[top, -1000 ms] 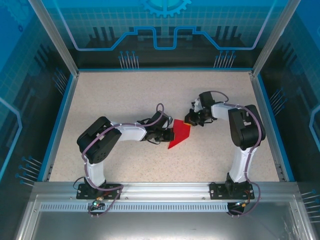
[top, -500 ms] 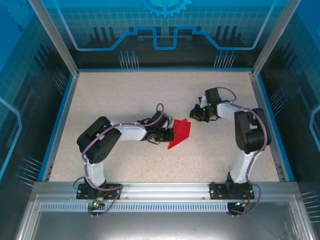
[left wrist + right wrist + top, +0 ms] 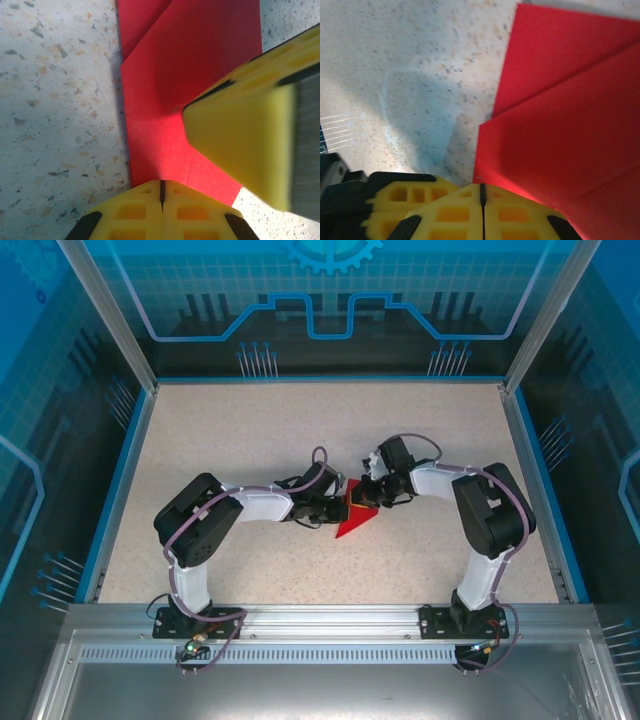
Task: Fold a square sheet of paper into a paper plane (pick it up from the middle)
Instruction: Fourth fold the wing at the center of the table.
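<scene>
The square sheet of paper point(image 3: 352, 522) lies flat mid-table, bright red and folded into overlapping layers with diagonal edges point(image 3: 190, 65) point(image 3: 570, 100). My left gripper point(image 3: 343, 508) is shut, its yellow tips point(image 3: 161, 187) pinching the sheet's left edge with the thin paper between the jaws. From the right, my right gripper point(image 3: 366, 496) is shut too, tips point(image 3: 481, 189) down at the sheet's edge. Its yellow finger point(image 3: 240, 145) crosses the red paper in the left wrist view. No paper plane is in view.
The speckled table point(image 3: 250, 430) is ringed by a blue rim point(image 3: 110, 510) and metal posts. Both arms bend inward and meet over the middle. A metal rail point(image 3: 330, 620) carries their bases at the near edge.
The right gripper drew back to the right of the sheet, then came left and down onto it. The left gripper and the paper stayed put.
</scene>
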Robot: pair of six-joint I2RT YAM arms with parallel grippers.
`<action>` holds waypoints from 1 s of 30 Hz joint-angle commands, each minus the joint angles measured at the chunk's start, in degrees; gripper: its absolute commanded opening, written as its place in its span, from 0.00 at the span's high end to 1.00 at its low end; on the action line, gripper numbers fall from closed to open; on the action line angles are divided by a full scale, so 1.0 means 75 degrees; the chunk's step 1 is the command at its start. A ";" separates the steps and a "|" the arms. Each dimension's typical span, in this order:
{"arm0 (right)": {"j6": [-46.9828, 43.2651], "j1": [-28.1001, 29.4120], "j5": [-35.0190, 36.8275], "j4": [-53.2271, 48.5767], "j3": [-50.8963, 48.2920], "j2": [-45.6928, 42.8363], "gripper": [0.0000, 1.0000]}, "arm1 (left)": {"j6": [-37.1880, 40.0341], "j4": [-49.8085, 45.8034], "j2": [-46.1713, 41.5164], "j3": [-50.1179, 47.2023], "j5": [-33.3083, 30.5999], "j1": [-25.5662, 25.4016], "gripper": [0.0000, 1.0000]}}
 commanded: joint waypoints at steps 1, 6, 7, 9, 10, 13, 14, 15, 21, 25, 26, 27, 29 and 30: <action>0.0055 -0.0003 0.0093 0.0019 -0.0114 0.0238 0.94 | -0.0170 -0.0873 0.0055 -0.0139 0.0051 0.0009 1.00; -0.0235 -0.0009 0.0495 -0.0428 -0.0047 0.0542 0.95 | -0.0341 -0.0466 -0.0061 -0.0120 0.0228 0.0064 1.00; -0.0311 -0.0015 0.0570 -0.0523 -0.0053 0.0603 0.95 | -0.0380 -0.0352 -0.0113 -0.0139 0.0250 0.0083 1.00; -0.0420 -0.0033 0.0783 -0.0733 -0.0033 0.0705 0.95 | -0.0537 0.0039 -0.0385 -0.0213 0.0346 0.0157 1.00; -0.0445 -0.0051 0.0817 -0.0752 -0.0064 0.0738 0.95 | -0.0601 0.0222 -0.0515 -0.0242 0.0413 0.0195 0.98; -0.0469 -0.0076 0.0829 -0.0765 -0.0105 0.0780 0.95 | -0.0845 0.0575 -0.0894 -0.0161 0.0687 0.0308 0.90; -0.0463 -0.0079 0.0842 -0.0765 -0.0111 0.0793 0.95 | -0.0912 0.0587 -0.0975 -0.0106 0.0707 0.0315 0.88; -0.0451 -0.0080 0.0842 -0.0754 -0.0118 0.0793 0.95 | -0.0993 0.0611 -0.1063 -0.0077 0.0707 0.0311 0.87; -0.0378 -0.0084 0.0895 -0.0727 -0.0109 0.0843 0.95 | -0.1382 0.0708 -0.1103 -0.0259 0.0727 0.0269 0.88; -0.0329 -0.0066 0.0908 -0.0764 -0.0086 0.0916 0.95 | -0.1573 0.0728 -0.1042 -0.0465 0.0735 0.0034 0.89; -0.0309 -0.0068 0.0912 -0.0775 -0.0081 0.0933 0.95 | -0.1632 0.0718 -0.0998 -0.0513 0.0719 -0.0032 0.90; -0.0293 -0.0069 0.0918 -0.0778 -0.0073 0.0950 0.95 | -0.1683 0.0741 -0.0945 -0.0563 0.0725 -0.0071 0.91; -0.0277 -0.0068 0.0910 -0.0788 -0.0065 0.0986 0.96 | -0.1760 0.0758 -0.0852 -0.0634 0.0742 -0.0145 0.92; -0.0266 -0.0068 0.0907 -0.0788 -0.0051 0.1013 0.96 | -0.1781 0.0758 -0.0800 -0.0650 0.0761 -0.0173 0.92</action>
